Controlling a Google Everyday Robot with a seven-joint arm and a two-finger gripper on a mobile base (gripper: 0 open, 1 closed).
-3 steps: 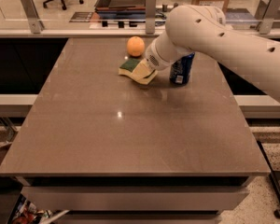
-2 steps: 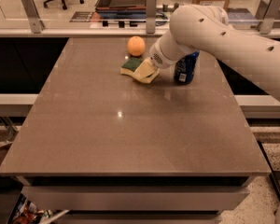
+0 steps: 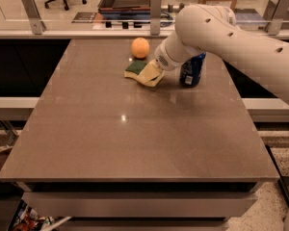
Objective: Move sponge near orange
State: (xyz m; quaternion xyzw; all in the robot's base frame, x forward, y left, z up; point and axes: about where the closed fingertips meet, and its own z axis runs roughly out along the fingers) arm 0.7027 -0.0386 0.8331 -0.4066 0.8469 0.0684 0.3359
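The orange sits on the table's far middle. The sponge, dark green on top over pale yellow foam, lies just in front of the orange, a small gap apart from it. My gripper is at the sponge's right end, reaching down from the big white arm that comes in from the right. The gripper's tip covers the sponge's right part, and its hold on the sponge is hidden.
A blue drink can stands upright right of the gripper, partly behind the arm. The brown table stretches toward me. A glass rail with metal posts runs behind the far edge.
The arm has shifted slightly right. The sponge and orange stay in nearly the same place.
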